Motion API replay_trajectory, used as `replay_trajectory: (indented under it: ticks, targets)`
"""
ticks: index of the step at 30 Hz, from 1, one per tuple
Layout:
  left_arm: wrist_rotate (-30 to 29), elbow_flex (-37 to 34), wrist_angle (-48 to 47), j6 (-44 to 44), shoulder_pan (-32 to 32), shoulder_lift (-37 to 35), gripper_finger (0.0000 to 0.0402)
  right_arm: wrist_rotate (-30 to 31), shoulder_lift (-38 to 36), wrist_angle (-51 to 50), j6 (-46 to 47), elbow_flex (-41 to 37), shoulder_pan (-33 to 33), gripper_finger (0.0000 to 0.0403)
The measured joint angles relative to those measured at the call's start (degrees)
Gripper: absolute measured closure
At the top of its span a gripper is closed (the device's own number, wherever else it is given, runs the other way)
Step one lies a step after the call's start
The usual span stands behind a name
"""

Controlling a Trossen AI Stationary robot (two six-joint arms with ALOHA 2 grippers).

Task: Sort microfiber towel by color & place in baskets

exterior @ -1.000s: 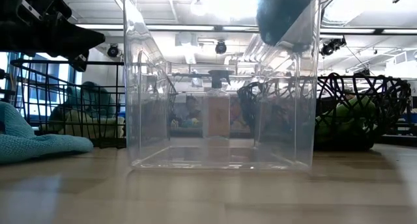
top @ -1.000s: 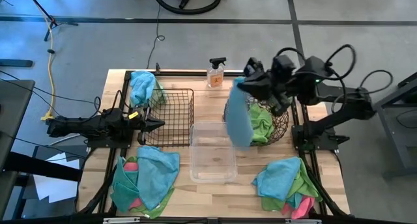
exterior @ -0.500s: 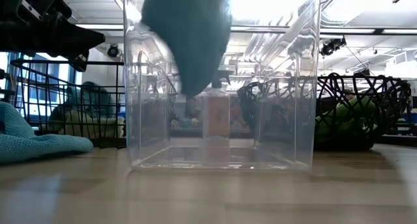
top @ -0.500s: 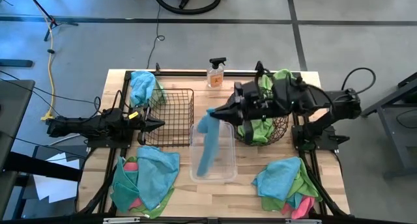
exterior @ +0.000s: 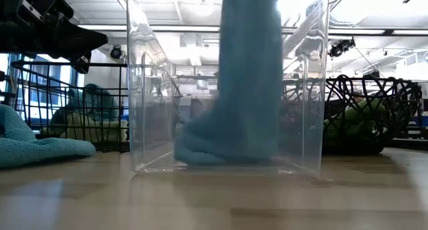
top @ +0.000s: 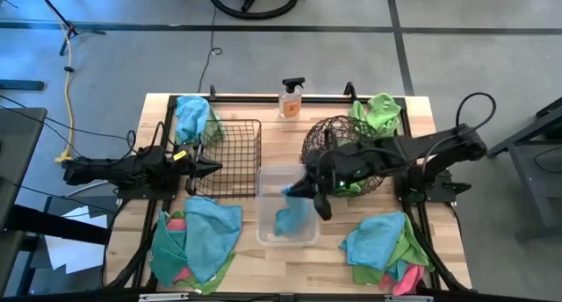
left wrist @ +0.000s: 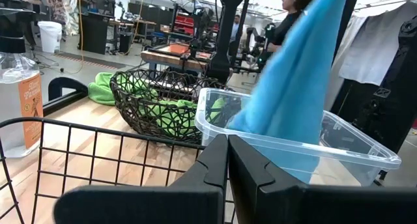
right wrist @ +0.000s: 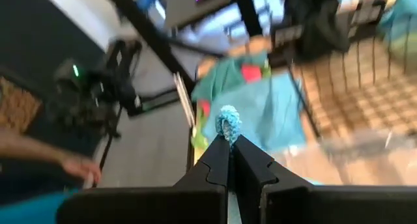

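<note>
Starting at the left edge of the surface [top: 241, 258], my left gripper [top: 213, 168] waits with its jaws together on nothing, pointing at the near side of the black wire basket [top: 230, 157], which holds no cloth that I can see. A teal towel [top: 191, 116] lies at the far left corner and a mixed heap of teal, green and pink cloths [top: 198, 240] at the near left corner. In the middle stands the clear tub [top: 286, 205], and here my right gripper [top: 294, 190] has its jaws clamped on the top edge of a teal-blue towel [exterior: 244, 89]. The towel hangs straight down from the jaws, its long axis upright, its lower end already folded on the tub floor. So the drop point lies directly beneath me; I judge that parting the jaws would let the rest fall inside the walls. To the right, the round woven basket [top: 347, 157] holds green cloths, another green cloth [top: 382, 111] sits at the far right corner, and a second mixed heap [top: 385, 247] lies at the near right corner, nearer my right arm.
</note>
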Motion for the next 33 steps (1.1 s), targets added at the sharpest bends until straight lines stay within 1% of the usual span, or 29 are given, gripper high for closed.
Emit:
replay_trajectory:
  ticks: [4,8,13,20,23,25,27,29,33]
  targets:
    - [0.00,0.00,0.00,-0.01,0.00,0.01,0.0401,-0.90,0.00,-0.42,-1.09,-3.39,0.01,0.0403]
    - [0.01,0.00,0.00,-0.01,0.00,0.00,0.0401,-0.82,-0.07,-0.68,-5.87,-5.16,-0.03,0.0403]
    - [0.00,0.00,0.00,-0.01,0.00,0.01,0.0401,-0.59,0.75,-3.32,-9.40,-7.39,-1.38,0.0403]
    - [-0.01,0.00,-0.08,-0.01,0.00,0.02,0.0401,-1.45,6.69,-4.29,-16.62,-7.25,-2.56,0.0402]
    - [-0.01,0.00,-0.02,0.00,0.00,0.01,0.0401,-0.70,10.33,-6.71,-18.98,-6.27,-2.50,0.0392]
    - [-0.01,0.00,0.00,-0.01,0.00,0.00,0.0401,-0.41,12.52,-8.87,-20.74,-4.57,-2.80,0.0371]
    - [-0.01,0.00,-0.02,-0.01,0.00,0.02,0.0401,-0.27,14.56,-12.08,-21.44,-2.67,-2.96,0.0338]
    - [0.00,-0.01,0.00,-0.01,0.00,0.00,0.0401,-0.29,16.62,-14.86,-22.23,-0.69,-3.19,0.0298]
    - [-0.01,0.00,-0.02,-0.01,0.00,0.02,0.0401,-0.29,19.12,-18.97,-24.51,2.21,-3.14,0.0202]
